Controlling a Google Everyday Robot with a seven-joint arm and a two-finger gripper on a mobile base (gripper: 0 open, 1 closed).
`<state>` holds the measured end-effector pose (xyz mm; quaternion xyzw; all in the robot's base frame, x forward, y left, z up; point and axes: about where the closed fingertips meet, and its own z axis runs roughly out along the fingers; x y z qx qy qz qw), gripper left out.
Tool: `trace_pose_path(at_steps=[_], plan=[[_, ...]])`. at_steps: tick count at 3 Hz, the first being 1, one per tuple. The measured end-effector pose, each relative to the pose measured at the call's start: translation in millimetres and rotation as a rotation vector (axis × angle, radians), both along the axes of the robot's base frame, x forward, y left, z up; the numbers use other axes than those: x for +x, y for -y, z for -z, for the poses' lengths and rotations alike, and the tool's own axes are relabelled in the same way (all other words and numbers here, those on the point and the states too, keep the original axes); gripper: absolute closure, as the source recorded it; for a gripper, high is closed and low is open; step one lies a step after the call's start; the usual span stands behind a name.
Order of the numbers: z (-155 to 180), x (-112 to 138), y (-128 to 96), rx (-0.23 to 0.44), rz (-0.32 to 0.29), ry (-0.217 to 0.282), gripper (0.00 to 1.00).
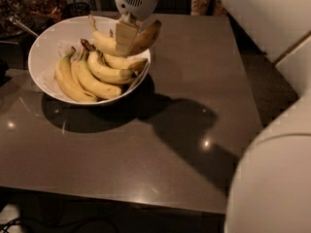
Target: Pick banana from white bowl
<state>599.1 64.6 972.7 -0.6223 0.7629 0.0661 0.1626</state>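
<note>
The white bowl (pixel 48 35) stands at the back left of the dark table. A bunch of yellow bananas (pixel 90 74) joined at a brown stem lies in it. My gripper (pixel 127 47) hangs over the bowl's right side and is shut on the single plump banana (pixel 104 41). The banana is held across the fingers (pixel 124 37), just above the bunch, with its pale stalk pointing up left and its darker end to the right.
The brown table (pixel 160 144) stretches to the front and right, with its front edge near the bottom. Jars and clutter (pixel 41 1) and a metal handle (pixel 22 25) sit behind the bowl at left. My white arm body (pixel 272 178) fills the right side.
</note>
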Motion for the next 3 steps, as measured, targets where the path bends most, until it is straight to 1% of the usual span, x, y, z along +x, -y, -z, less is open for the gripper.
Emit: trace_pose_path(at_steps=[1,2,3], plan=[[-35,-37,21,0.096,-0.097,0.040,1.00],[-49,-67,37,0.138,-0.170,0.051,1.00],[-44,-89,50,0.152,-0.218,0.019,1.00]])
